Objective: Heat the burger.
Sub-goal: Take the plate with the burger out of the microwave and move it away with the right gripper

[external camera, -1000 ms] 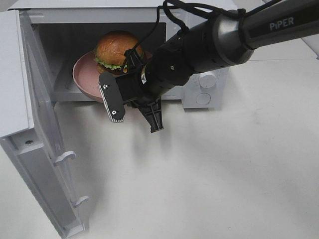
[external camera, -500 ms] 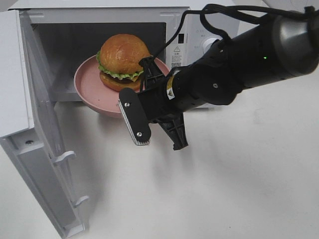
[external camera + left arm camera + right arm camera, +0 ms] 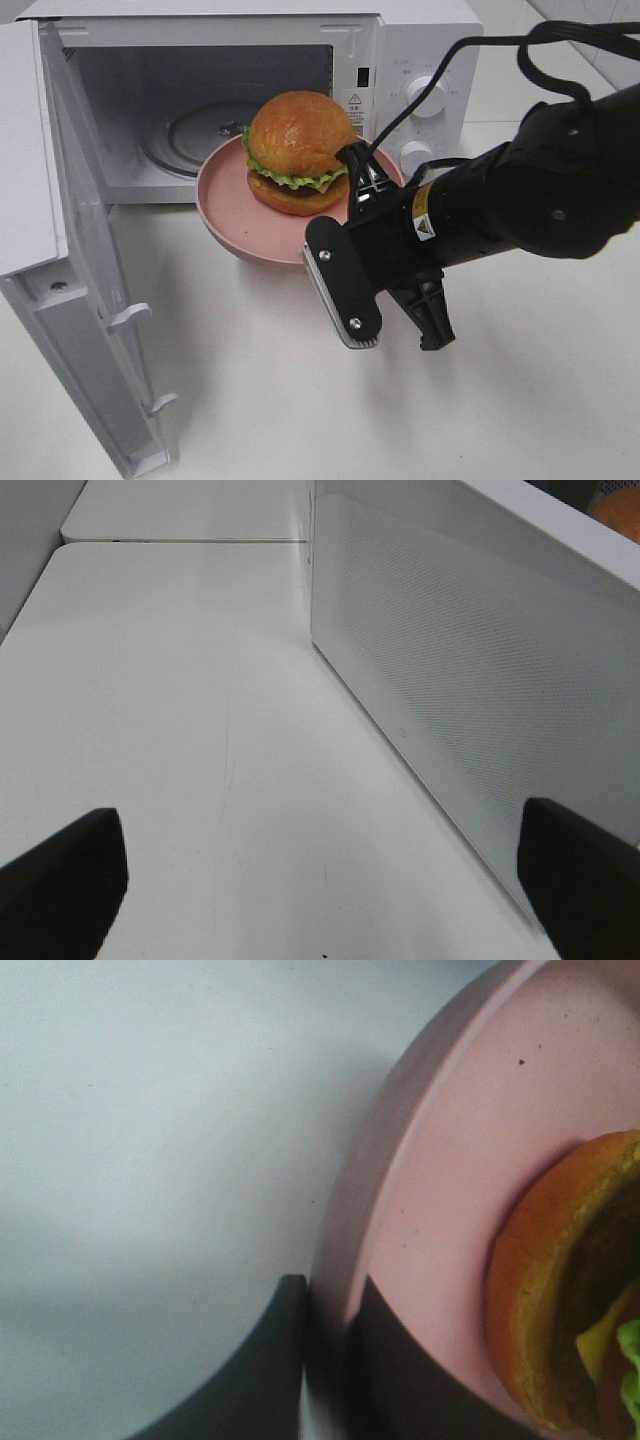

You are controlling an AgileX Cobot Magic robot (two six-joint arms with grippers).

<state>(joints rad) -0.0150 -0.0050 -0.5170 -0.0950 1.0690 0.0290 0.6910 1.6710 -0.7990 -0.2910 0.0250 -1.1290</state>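
Note:
The burger [image 3: 297, 150], with a golden bun, lettuce and cheese, sits on a round pink plate [image 3: 225, 195]. The plate hangs just outside the open microwave [image 3: 420, 60], in front of its cavity. My right gripper [image 3: 365, 215] is shut on the plate's rim on the side nearest the arm. The right wrist view shows its dark fingers [image 3: 390, 1360] pinching the rim of the plate [image 3: 440, 1160], with the burger [image 3: 560, 1280] beside them. My left gripper [image 3: 320, 875] is open over bare table beside the microwave door [image 3: 450, 660]. It is outside the exterior view.
The microwave door [image 3: 60, 200] stands swung wide open on the left, reaching toward the table's front. A glass turntable [image 3: 195, 140] lies inside the cavity. White tabletop [image 3: 300, 400] spreads in front of the microwave and below the right arm.
The right gripper has drawn the plate and burger out of the microwave cavity, to the right and toward the front. The left gripper's view gives no earlier frame.

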